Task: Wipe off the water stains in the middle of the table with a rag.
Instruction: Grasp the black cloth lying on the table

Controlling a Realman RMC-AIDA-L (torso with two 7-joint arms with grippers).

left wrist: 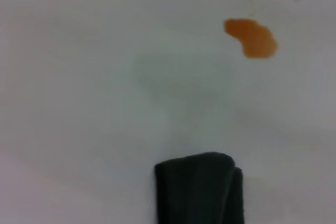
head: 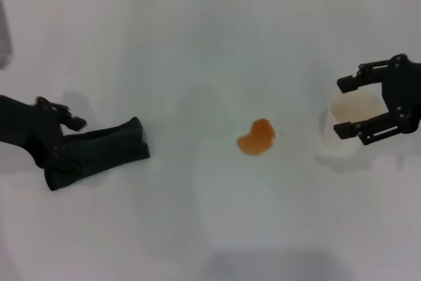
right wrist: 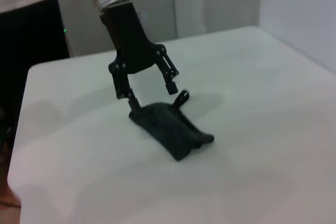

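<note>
Head cam top-down; wrist cams low, all sharing rag (head: 99, 146).

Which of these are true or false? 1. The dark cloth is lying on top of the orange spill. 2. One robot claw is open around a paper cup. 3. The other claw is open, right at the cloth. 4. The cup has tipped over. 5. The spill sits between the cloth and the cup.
1. False. The rag lies on the table well apart from the water stains.
2. True. The right gripper has its fingers spread either side of the cup.
3. True. The left gripper is open at the rag's end.
4. False. The cup stands upright.
5. True. In the head view the stains lie between the two.
</note>
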